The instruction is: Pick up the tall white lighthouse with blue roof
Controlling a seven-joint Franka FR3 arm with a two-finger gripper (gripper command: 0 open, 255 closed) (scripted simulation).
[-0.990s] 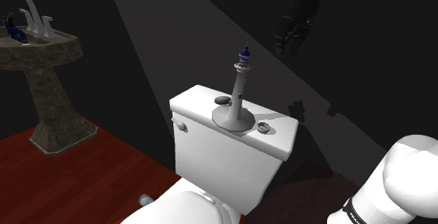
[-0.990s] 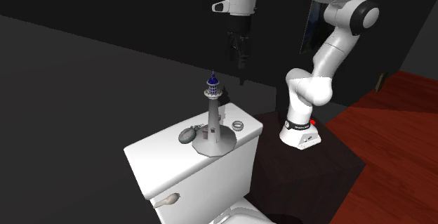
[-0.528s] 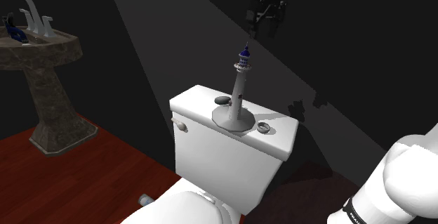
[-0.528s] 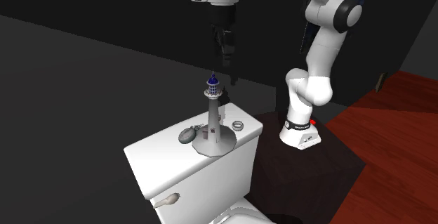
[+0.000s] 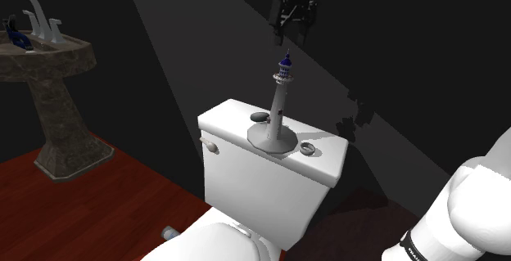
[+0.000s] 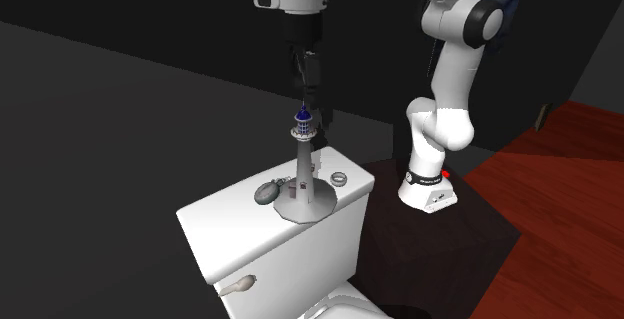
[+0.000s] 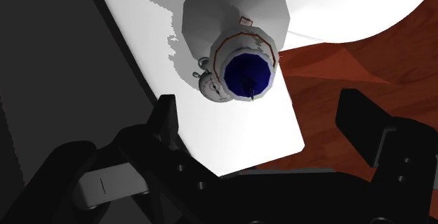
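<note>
reading across the shoulder view from its left, all positions are given against the toilet tank (image 5: 246, 177).

1. a stone-look pedestal sink (image 5: 53, 104) stands well to the left of the tank, on the red-brown floor.
2. a small dark rounded object (image 5: 260, 117) lies on the tank lid, left of its middle.
3. the lighthouse (image 5: 281, 96) stands upright at about the middle of the tank lid. it has a wide grey base, a pale tower and a blue roof.
4. a small ring (image 5: 308, 148) lies on the tank lid toward its right end.
5. the gripper (image 5: 293, 30) hangs above the tank, over the lighthouse tip and clear of it.

jaw state: spread wide. in the wrist view the two black fingers stand far apart, with the blue roof (image 7: 246, 75) ahead of the gap and touching neither finger.

task status, as judged: the gripper is positioned above the tank and roughly lined up with the lighthouse. nothing is grasped and the base rests on the lid. descent around the tower, closure and lift are not yet done.
</note>
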